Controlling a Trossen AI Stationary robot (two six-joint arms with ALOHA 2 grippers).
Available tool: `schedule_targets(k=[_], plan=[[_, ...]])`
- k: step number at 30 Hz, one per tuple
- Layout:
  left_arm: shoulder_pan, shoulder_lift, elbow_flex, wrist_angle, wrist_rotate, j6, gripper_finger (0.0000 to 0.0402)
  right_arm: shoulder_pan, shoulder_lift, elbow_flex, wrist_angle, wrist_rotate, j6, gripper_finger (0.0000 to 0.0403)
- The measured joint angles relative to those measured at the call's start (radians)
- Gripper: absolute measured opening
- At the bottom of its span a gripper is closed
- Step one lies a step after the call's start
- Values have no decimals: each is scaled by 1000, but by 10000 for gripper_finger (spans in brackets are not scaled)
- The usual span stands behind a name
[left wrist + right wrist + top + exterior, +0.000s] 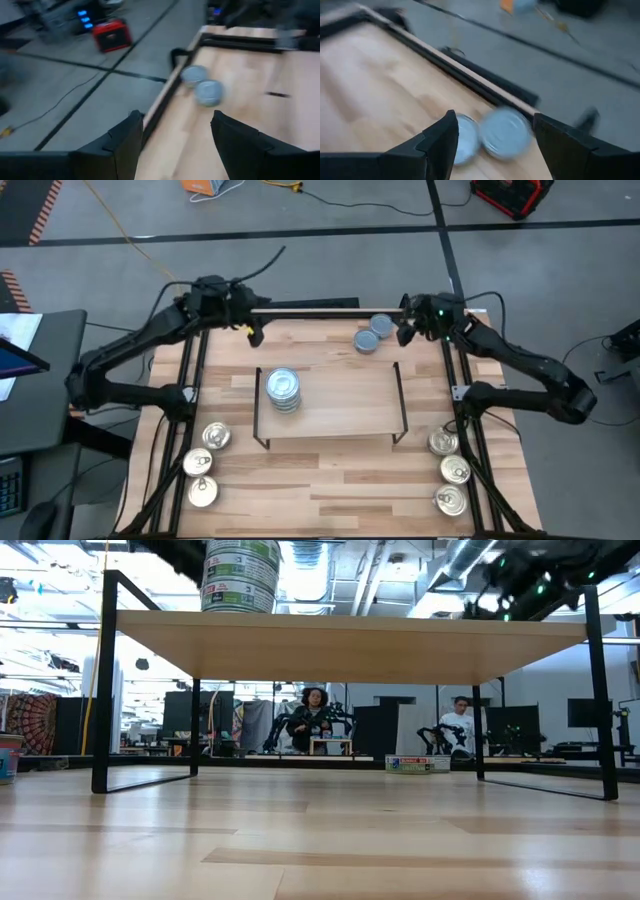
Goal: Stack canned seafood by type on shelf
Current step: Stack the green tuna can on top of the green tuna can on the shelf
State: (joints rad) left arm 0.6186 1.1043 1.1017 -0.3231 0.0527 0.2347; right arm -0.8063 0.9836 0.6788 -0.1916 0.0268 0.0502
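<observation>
Stacked blue-grey-lidded flat round tins [283, 389] on the light wooden wire-legged shelf [350, 405], left end; green-white labels unreadable. Two more blue-grey tins [374, 334] behind the shelf, between open, empty left gripper [252, 332] and right gripper [405, 332]. Shiny pull-tab tins [205, 464] near both front corners.

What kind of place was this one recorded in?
Most likely a robotics lab or workshop: a bare grey floor with loose cables, exposed ceiling ducts, and more robot arms at benches where people sit.
</observation>
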Motion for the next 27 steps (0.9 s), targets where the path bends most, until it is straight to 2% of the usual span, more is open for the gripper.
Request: schedule_targets(k=[5,10,14,19,22,27], plan=[[107,0,-148,180,-93,-46,223,-88,121,-31,12,2,28,281],[175,9,-211,222,-83,-143,223,-119,284,-40,59,-54,-27,281],[165,9,-261,250,-83,-191,223,-116,388,-40,136,-90,-59,281],[122,10,-351,411,-83,-219,223,-116,489,-40,263,-135,-76,281],[98,10,-411,539,-89,-221,223,-110,532,-40,320,-113,-59,281],[75,10,-480,682,-94,-227,223,-113,558,-20,352,12,-15,281]])
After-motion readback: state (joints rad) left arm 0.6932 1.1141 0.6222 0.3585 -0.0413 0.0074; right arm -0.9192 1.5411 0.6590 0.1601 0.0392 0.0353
